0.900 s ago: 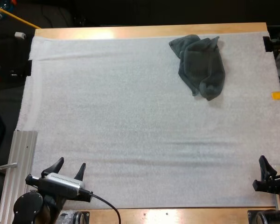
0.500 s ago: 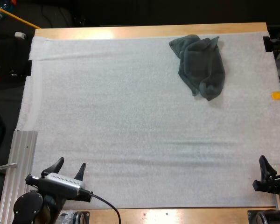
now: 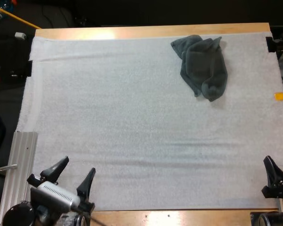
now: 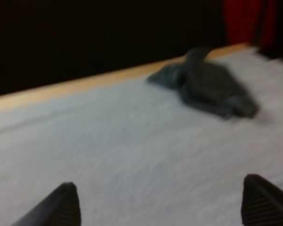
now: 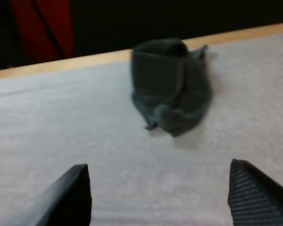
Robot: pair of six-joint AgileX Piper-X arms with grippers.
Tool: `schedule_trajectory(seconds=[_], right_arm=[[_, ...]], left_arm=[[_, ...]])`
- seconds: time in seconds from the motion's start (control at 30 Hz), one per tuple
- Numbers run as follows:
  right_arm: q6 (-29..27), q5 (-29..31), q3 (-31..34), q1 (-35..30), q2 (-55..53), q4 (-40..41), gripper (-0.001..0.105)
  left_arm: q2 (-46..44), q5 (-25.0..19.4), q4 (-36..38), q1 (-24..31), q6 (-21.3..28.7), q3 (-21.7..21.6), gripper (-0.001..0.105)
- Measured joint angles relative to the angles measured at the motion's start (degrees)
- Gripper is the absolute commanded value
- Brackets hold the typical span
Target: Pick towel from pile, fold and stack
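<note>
The crumpled towel (image 3: pixel 203 66) is located near the far right corner of the white mat (image 3: pixel 132 132), well apart from the left gripper (image 3: pixel 78 165) and right gripper (image 3: pixel 278 159), which are set wide open at its near corners.

Wooden worktop (image 3: pixel 151 31), showing bare only as one strip along the far edge and another along the near edge. Covered almost from side to side by a white mat (image 3: pixel 132 122), lying flat with faint ripples across its near part and a paler band down its left side. Bearing on the mat one crumpled dark grey-green towel (image 3: pixel 205 66), bunched in loose folds near the far right corner, close to the far edge and well apart from the near one.
</note>
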Motion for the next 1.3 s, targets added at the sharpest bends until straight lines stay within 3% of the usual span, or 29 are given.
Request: schedule_trajectory(seconds=[0.37,0.53,0.8,1.0,1.17,1.3], right_arm=[[0.0,-17.08,-10.99,0.0,9.88,6.21,0.061],[0.0,-18.03,-12.2,0.0,13.16,5.59,0.061],[0.0,-18.1,-12.2,0.0,25.16,-1.96,0.061],[1.99,-13.65,-12.2,1.47,37.62,-11.24,0.061],[6.85,-0.44,-12.92,10.93,53.89,-20.6,0.061],[11.2,4.22,-13.22,13.52,64.44,-25.98,0.061]], left_arm=[[9.56,4.6,-0.15,-10.07,-0.24,-9.04,0.069],[12.16,4.6,-0.38,-11.11,-0.24,-11.24,0.069],[13.04,4.6,-0.45,-11.11,-0.24,-11.54,0.069],[13.04,4.6,-0.45,-11.11,-0.24,-11.54,0.069],[13.04,4.6,-0.45,-11.11,-0.24,-11.54,0.069],[13.04,4.6,0.28,-11.11,-1.15,-11.54,0.069]])
